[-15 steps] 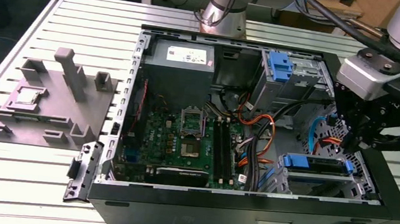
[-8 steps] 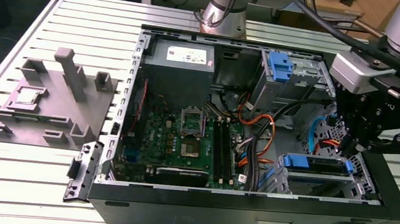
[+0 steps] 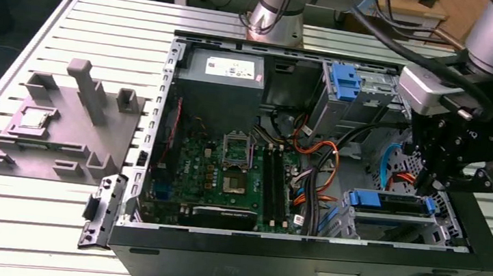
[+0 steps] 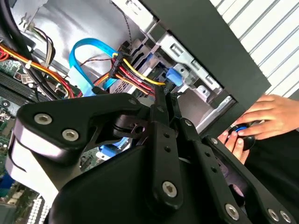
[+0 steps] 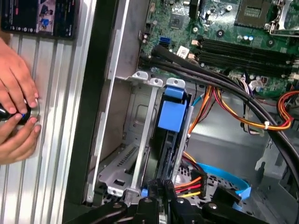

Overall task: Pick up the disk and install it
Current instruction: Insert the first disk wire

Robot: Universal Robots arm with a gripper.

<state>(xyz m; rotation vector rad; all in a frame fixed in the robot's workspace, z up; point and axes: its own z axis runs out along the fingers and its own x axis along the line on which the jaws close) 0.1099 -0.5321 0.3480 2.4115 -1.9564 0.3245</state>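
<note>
Hanging the claw (image 3: 436, 187) inside the case (image 3: 306, 268), over the drive bay at the corner far from the grey power supply (image 3: 223, 74). Keeping the fingers (image 4: 163, 121) narrow, drawn nearly together, tips meeting the disk's end; not telling whether actually gripping it. Sitting the disk (image 5: 172, 116) in that bay of the case, blue bracket up, between the metal rails, beside the orange and yellow cables (image 5: 233, 116). Resting a person's hand (image 5: 16, 116) on the counter (image 3: 57, 22) just outside the case wall, pinching a small black-and-blue object (image 4: 243, 133).
</note>
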